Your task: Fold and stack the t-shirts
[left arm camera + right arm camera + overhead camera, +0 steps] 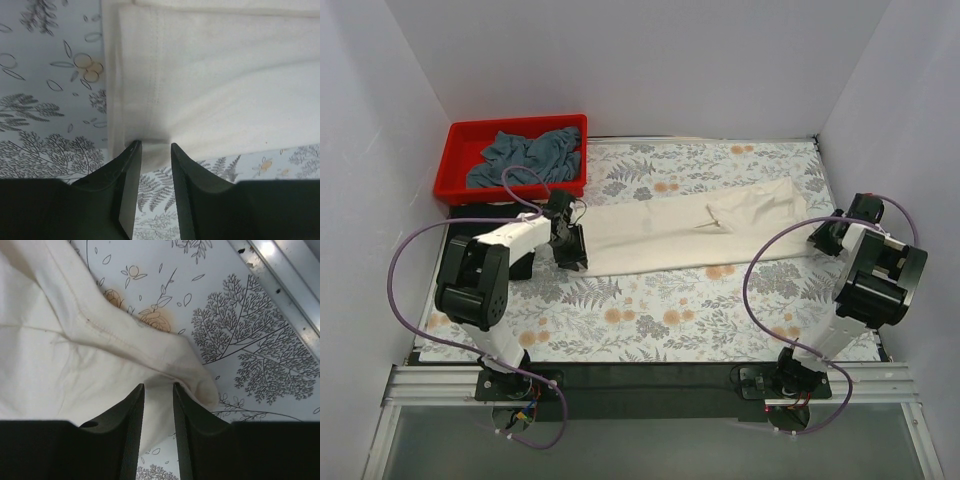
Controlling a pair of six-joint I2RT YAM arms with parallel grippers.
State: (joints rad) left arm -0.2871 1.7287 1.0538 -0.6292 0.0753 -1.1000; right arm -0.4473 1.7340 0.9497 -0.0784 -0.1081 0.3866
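Note:
The cream-white t-shirt [690, 235] lies stretched in a long folded strip across the middle of the floral tablecloth [650, 310]. My left gripper [573, 258] is at its left end. In the left wrist view the jaws stand apart [156, 145] astride the near corner of the hemmed edge [215, 75], which lies flat. My right gripper [818, 238] is at the shirt's right end. Its jaws are also apart [158, 386], with a rumpled corner of the cream cloth [60, 350] between the tips. A slate grey-blue t-shirt [525, 155] lies crumpled in the bin.
The red plastic bin [510, 190] stands at the back left. A dark patch [460, 228] lies beneath the left arm; what it is I cannot tell. A metal rail [285, 285] runs along the table's right edge. White walls enclose the table.

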